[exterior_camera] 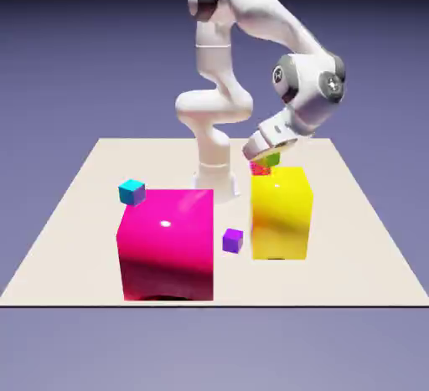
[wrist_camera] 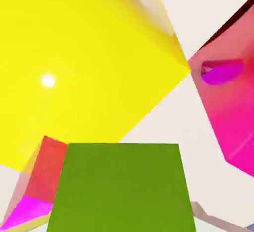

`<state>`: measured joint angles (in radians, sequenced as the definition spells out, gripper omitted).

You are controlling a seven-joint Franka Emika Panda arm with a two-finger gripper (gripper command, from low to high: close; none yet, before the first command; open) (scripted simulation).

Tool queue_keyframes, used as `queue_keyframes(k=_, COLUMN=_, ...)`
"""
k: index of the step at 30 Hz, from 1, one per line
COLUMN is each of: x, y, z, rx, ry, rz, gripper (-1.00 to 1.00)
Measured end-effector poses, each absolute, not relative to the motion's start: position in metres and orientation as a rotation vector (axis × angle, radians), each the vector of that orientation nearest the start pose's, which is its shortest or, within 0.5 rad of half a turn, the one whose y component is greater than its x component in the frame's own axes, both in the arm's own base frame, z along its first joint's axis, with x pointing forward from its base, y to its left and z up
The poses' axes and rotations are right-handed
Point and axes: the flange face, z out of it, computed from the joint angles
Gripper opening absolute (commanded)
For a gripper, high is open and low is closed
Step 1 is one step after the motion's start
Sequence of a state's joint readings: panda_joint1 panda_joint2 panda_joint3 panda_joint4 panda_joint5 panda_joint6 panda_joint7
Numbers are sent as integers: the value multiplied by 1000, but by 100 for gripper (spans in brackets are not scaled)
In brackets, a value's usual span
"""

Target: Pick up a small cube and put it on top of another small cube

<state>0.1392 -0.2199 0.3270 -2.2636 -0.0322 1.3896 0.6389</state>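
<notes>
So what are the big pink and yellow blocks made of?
Hard to say, since it's a rendering. The pink block and yellow block look like glossy plastic: flat colour, sharp edges, a bright highlight on each. The table looks glossy too, with some shine.

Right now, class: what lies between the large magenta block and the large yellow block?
In the exterior view, the tiny purple cube sits on the table in the gap between the magenta block and the yellow block, touching neither.
</notes>
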Motion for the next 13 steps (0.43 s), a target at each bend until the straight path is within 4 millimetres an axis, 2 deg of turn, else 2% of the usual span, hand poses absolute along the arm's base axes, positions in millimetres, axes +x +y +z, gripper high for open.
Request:
queue_keyframes(k=3, x=320, y=180, z=434, rx=-3398, ry=415, rz=950, gripper=-100)
queue_keyframes(k=5, x=320, y=180, z=434, rx=-3397, ry=416, rz=951, gripper=-100)
queue_keyframes(k=10, x=295, y=165, z=379, rx=-3397, ry=416, rz=951, gripper=-100)
queue_keyframes(k=11, x=293, y=164, z=375, rx=-3397, ry=416, rz=951, gripper=100)
queue_keyframes(k=13, x=293, y=164, z=375, rx=-3399, ry=415, rz=950, gripper=100)
